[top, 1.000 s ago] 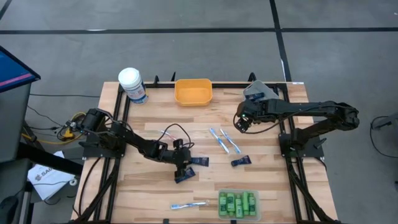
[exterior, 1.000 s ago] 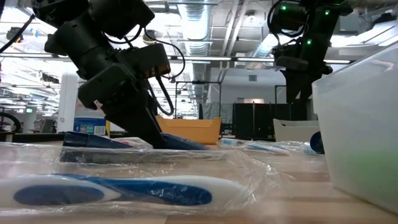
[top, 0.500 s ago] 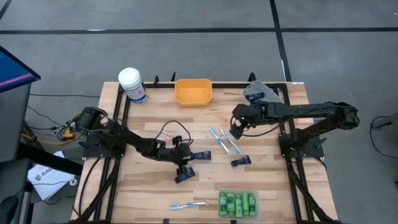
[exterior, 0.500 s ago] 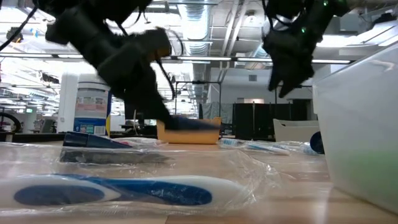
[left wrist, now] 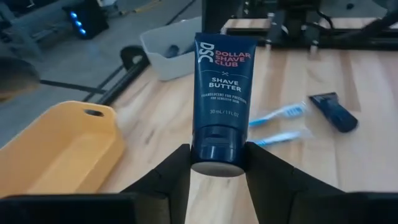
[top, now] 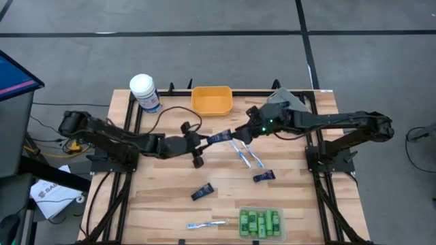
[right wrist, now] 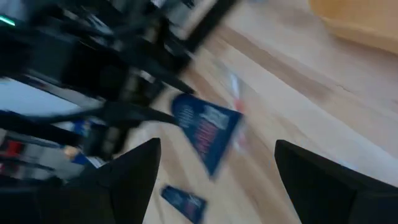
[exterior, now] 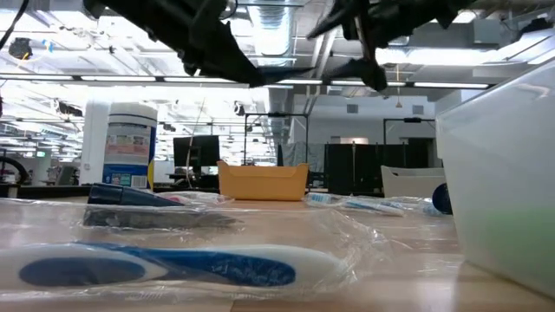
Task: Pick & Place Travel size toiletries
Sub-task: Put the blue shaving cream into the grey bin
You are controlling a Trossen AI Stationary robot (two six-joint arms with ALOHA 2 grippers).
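Note:
My left gripper [top: 206, 141] is shut on a dark navy flat tube [top: 219, 137], held above the middle of the table; its label faces the left wrist view [left wrist: 221, 84]. My right gripper [top: 244, 133] hangs open just to the right of the tube, whose crimped end [right wrist: 205, 134] points toward the gap between the fingers without touching them. On the wood lie two toothbrushes [top: 246, 154], two more navy tubes [top: 264, 175] [top: 201, 192] and a wrapped toothbrush [top: 206, 224]. My left gripper pinches the tube's cap end [left wrist: 216, 152] between its two fingers. The fingers come nearly level from the table's left and lie along the tube. The tube sticks straight out beyond the fingertips, crimped end leading, lifted clear of the table.
An orange bin [top: 211, 100] stands at the far edge, with a white-lidded canister [top: 144, 92] to its left and a grey bin [top: 281, 100] at the far right. A clear bin holding green bottles [top: 260, 223] sits at the near edge.
My left gripper has risen from the table's middle with one navy tube, carried it toward the far edge and tipped up toward level; the other tube beside it stays flat. My right gripper has swung toward the table's left, turning from pointing down to nearly level, facing the tube.

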